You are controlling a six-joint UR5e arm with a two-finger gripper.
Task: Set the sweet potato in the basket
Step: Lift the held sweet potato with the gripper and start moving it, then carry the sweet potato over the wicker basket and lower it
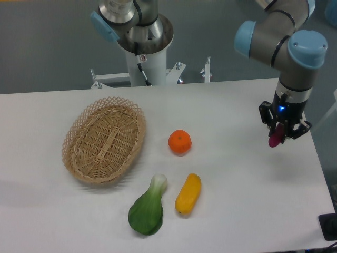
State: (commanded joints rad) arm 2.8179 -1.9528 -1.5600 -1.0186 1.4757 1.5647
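Observation:
My gripper (280, 133) hangs over the right side of the table, shut on the sweet potato (275, 139). Only the magenta lower end of the tuber shows, sticking down between the black fingers, lifted off the tabletop. The basket (105, 139), an oval tan wicker one with a scalloped rim, lies on the left part of the table with nothing inside it, far to the left of the gripper.
A round orange fruit (179, 142) sits mid-table. In front of it lie a yellow oblong vegetable (188, 193) and a green leafy bok choy (148, 207). The arm's base (145, 39) stands behind the table. The table's right edge is close to the gripper.

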